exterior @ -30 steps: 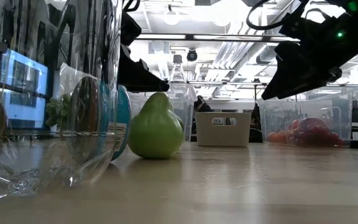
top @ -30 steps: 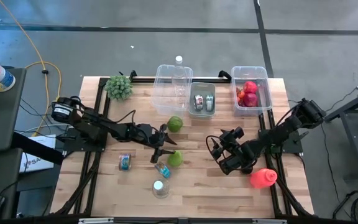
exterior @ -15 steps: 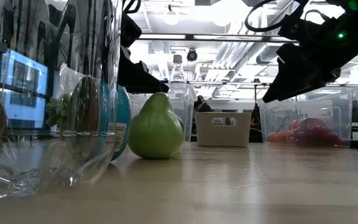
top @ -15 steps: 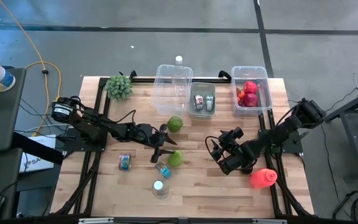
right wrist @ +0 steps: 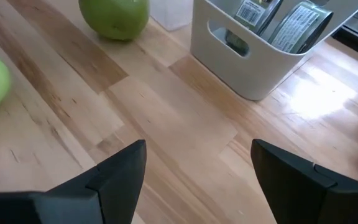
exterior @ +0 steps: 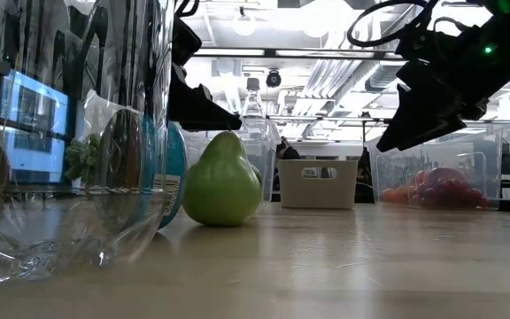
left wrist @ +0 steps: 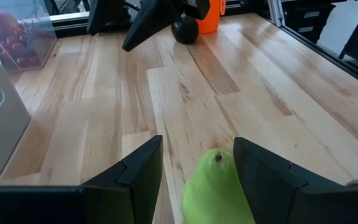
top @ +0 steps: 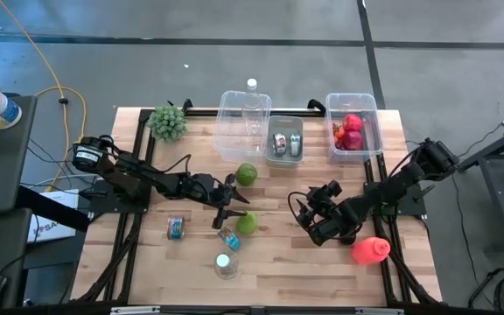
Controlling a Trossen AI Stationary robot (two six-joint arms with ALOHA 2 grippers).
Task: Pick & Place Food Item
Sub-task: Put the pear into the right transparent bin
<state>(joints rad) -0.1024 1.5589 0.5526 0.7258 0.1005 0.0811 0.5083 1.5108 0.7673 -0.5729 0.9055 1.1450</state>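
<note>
Taking the grey bin [top: 284,143] at the back of the wooden worktop [top: 278,262] as the landmark: it holds two tins lying side by side, their labels visible from the right wrist camera. Just beside it on the left stands a clear plastic tub [top: 243,122] with a clear bottle [top: 252,86] behind its far edge; whether anything lies inside the tub cannot be told. On the bin's other side, a little apart, a second clear tub [top: 353,127] is filled with red fruit.

A green apple [top: 247,174] lies on the worktop just in front of the bin, toward the left. Farther forward from the bin, a green pear [top: 247,222] stands upright. The left gripper [top: 232,203] hangs low over the pear, its jaws apart and straddling the pear's top without closing on it. Near the pear lie a clear bottle [top: 225,265] and two tins [top: 175,227].

The right gripper [top: 309,213] hovers in front of the bin and to its right, jaws apart and empty. Beyond it, near the worktop's front right edge, sits an orange-red bottle [top: 370,250]. A green leafy plant [top: 167,122] stands at the back left corner.
</note>
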